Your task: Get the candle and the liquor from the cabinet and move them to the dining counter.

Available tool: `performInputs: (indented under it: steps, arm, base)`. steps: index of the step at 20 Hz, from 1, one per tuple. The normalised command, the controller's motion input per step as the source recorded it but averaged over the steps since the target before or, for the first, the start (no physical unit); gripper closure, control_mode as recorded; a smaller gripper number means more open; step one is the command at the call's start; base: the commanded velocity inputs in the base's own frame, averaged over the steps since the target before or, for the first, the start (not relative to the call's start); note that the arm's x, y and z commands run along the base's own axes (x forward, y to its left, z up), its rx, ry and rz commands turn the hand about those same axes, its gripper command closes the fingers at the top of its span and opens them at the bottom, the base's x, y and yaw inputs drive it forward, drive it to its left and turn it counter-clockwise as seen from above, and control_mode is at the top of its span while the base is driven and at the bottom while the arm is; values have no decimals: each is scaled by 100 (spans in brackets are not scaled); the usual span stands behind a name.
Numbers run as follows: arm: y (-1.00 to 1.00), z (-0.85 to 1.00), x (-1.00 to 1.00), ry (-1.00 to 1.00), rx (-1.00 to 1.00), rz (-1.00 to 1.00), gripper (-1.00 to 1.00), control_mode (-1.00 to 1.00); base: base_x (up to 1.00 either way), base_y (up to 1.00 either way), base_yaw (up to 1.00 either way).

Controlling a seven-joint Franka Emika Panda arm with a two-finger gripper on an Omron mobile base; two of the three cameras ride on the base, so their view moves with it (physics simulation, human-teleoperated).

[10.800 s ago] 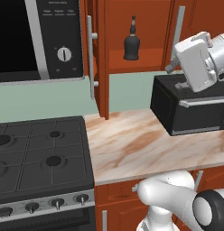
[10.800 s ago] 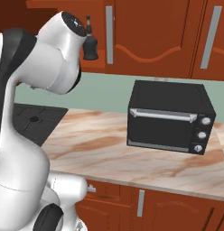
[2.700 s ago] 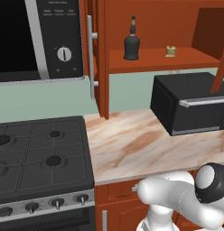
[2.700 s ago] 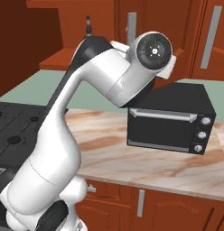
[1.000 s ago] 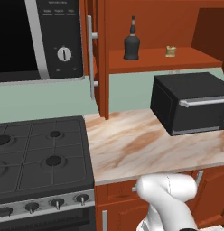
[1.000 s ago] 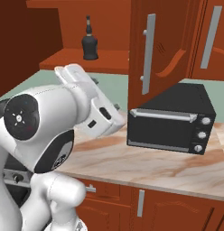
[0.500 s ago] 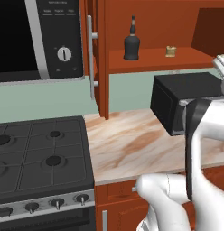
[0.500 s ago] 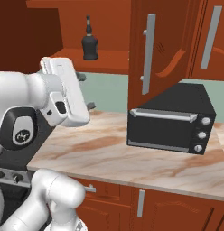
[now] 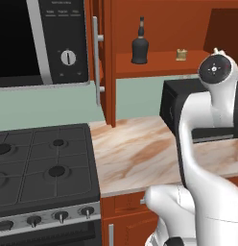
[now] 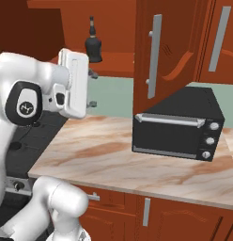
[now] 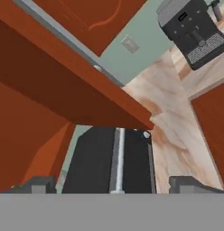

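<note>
Liquor point(image 9: 139, 47) on the cabinet point(image 9: 159, 62) shelf looks heavy, slippery and breakable, so grab its fat body; end effector point(image 10: 91, 88) fingers are apart.

Red-brown cabinet point(image 9: 154, 29), black liquor point(image 9: 139, 45), yellowish-gold candle point(image 9: 181, 54), black toaster oven point(image 10: 179, 124), beige-brown veined worktop point(image 9: 135, 149).

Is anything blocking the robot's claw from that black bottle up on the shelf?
The shelf board does. The cabinet doors stand open, and the liquor stands in plain sight on the open shelf, with the candle well off to its side. The open gripper hangs below the shelf, holding nothing.
</note>
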Motion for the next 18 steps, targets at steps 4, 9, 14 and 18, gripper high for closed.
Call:
performInputs:
  steps: [4,9,14,18]
  arm:
    - [-31,1,41,-4,26,-9,-100,-100]
    - [-36,-6,40,-15,14,-7,-100,-100]
    - [-29,-5,50,-20,4,-15,-100,-100]
    - [-10,-12,51,-20,0,-22,-100,-100]
  base:
    - [0,0,0]
    - [0,0,0]
    - [0,0,0]
    - [0,0,0]
